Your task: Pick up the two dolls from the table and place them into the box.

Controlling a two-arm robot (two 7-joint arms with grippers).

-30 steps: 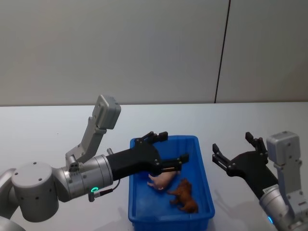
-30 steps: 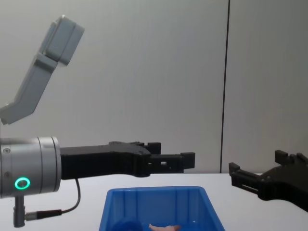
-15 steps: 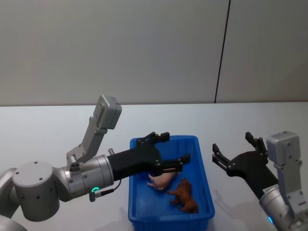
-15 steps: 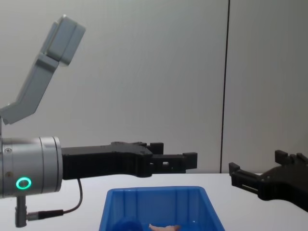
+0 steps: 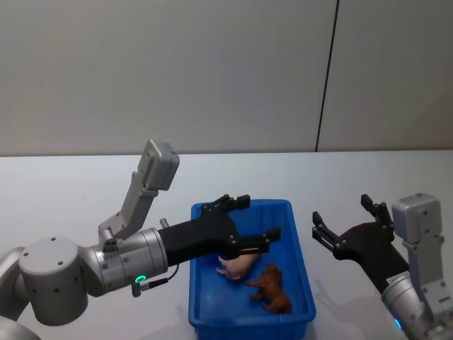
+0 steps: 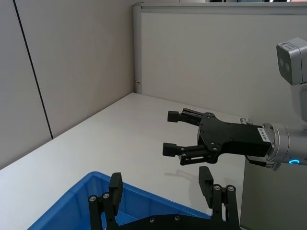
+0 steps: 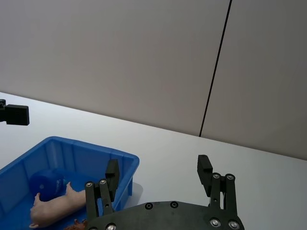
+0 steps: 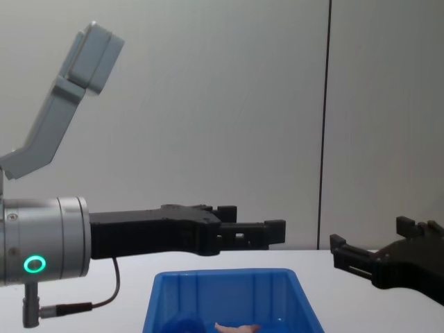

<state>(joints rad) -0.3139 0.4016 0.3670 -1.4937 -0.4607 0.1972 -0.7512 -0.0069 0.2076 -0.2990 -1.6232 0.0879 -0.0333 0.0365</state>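
Head view first: the blue plastic bin (image 5: 251, 312) sits on the white counter (image 5: 71, 191), close in front of the robot, and both toys lie on its floor. The pale pink pig doll (image 5: 242, 264) is on its side near the middle of the bin, and the shaggy reddish-brown doll (image 5: 271, 289) lies just beside it, nearer the robot and toward the right wall; the two look to be touching or nearly so.

The left end effector (image 5: 249, 219) reaches out over the bin from the left, above the pink pig, its fingers spread apart and grasping nothing. From the chest view the same left end effector (image 8: 257, 227) hangs level and well above the bin's rim (image 8: 222, 275), with a strip of the pink doll (image 8: 236, 327) showing low inside. A green ring light (image 8: 32, 263) glows on the left arm's grey joint.

The right end effector (image 5: 345, 223) hovers over the bare counter just to the right of the bin, fingers released and wide, nothing between them. In the chest view it (image 8: 368, 244) comes in from the right edge, apart from the bin.

From the right wrist view the pink pig (image 7: 50, 208) stretches along the bin's floor next to a dark blue rounded shape (image 7: 44, 183) which I can't identify.
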